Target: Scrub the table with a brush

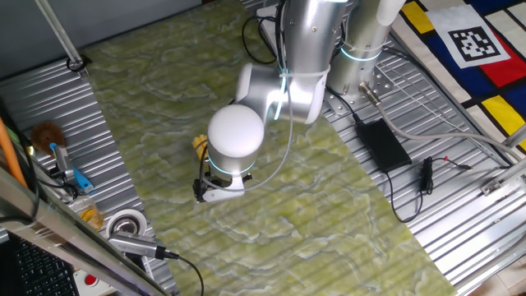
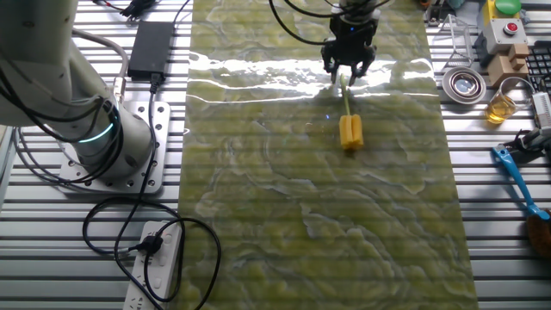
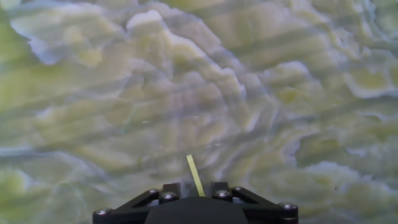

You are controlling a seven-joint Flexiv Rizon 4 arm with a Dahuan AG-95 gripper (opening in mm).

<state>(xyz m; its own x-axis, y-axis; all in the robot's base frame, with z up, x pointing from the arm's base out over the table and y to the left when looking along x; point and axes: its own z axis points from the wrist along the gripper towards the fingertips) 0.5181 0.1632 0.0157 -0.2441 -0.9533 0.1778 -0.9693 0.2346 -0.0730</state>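
claw point(image 2: 348, 76): fingers partly open around the thin stick handle of the brush, at its far end
brush point(image 2: 350, 132): yellow head lying on the desk at 6 o'clock from the claw in the other fixed view — handle runs up to 12 o'clock into the fingers
hand view: only a sliver of handle point(image 3: 195, 175) shows, between the open fingers at bottom centre
desk point(image 2: 284, 224): green-yellow marbled top — glare band near the claw
blue-handled tool point(image 2: 515, 175): at 3 o'clock on the ribbed panel, well apart
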